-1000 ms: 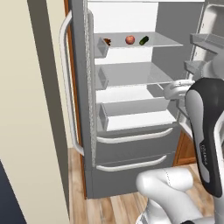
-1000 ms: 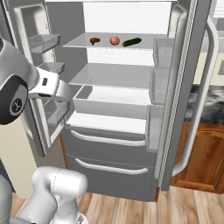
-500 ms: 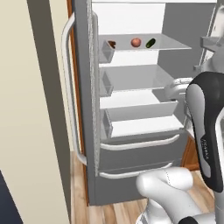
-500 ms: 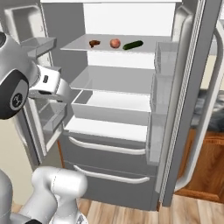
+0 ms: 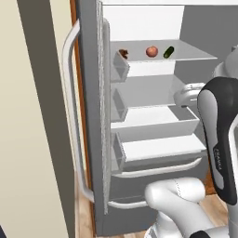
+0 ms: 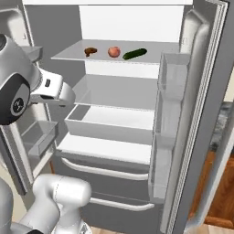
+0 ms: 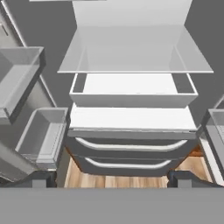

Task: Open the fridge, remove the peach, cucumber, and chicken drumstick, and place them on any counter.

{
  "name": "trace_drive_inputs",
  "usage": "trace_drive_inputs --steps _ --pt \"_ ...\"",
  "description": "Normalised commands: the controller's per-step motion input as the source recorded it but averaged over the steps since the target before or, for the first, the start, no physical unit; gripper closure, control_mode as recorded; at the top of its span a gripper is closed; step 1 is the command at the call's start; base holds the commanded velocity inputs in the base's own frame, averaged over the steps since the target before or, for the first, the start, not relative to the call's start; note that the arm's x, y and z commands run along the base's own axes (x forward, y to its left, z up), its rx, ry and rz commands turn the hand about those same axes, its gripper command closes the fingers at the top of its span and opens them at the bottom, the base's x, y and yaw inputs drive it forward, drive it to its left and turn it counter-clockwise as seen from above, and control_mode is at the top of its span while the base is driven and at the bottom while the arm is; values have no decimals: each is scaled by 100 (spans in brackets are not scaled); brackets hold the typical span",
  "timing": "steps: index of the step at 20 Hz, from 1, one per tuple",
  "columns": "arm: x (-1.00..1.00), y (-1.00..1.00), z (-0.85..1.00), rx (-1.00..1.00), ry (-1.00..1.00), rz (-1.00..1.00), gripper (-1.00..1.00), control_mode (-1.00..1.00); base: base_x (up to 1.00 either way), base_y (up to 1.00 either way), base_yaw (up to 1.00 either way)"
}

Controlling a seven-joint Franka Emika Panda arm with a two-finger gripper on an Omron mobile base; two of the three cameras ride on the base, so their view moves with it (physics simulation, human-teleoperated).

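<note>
Over the last second the base has driven nearer, so both base views shift as a whole. The tall dark grey fridge (image 6: pixel 128 137) with pale curved handles now looms larger, and its left door (image 5: pixel 90 121) stands closer to the left base view.

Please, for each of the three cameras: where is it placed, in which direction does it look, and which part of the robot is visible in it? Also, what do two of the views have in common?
Left base view: behind the arm's left, facing the open fridge; arm at right.
Right base view: behind its right, facing the same fridge; arm at left, counter at right edge.
Hand view: on the hand, facing the fridge's lower shelves and drawers; open gripper at bottom.
Both base views share the top shelf with drumstick, peach and cucumber.
</note>
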Motion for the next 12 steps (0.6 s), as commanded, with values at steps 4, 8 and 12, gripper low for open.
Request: trace_drive_inputs --steps 4,8,12 --pt "0 0 0 0 0 0 -100 100 67 -28 0" --pt "0 0 0 0 0 0 -100 100 64 -34 0" --pt "0 0 0 0 0 0 -100 100 43 -61 0"
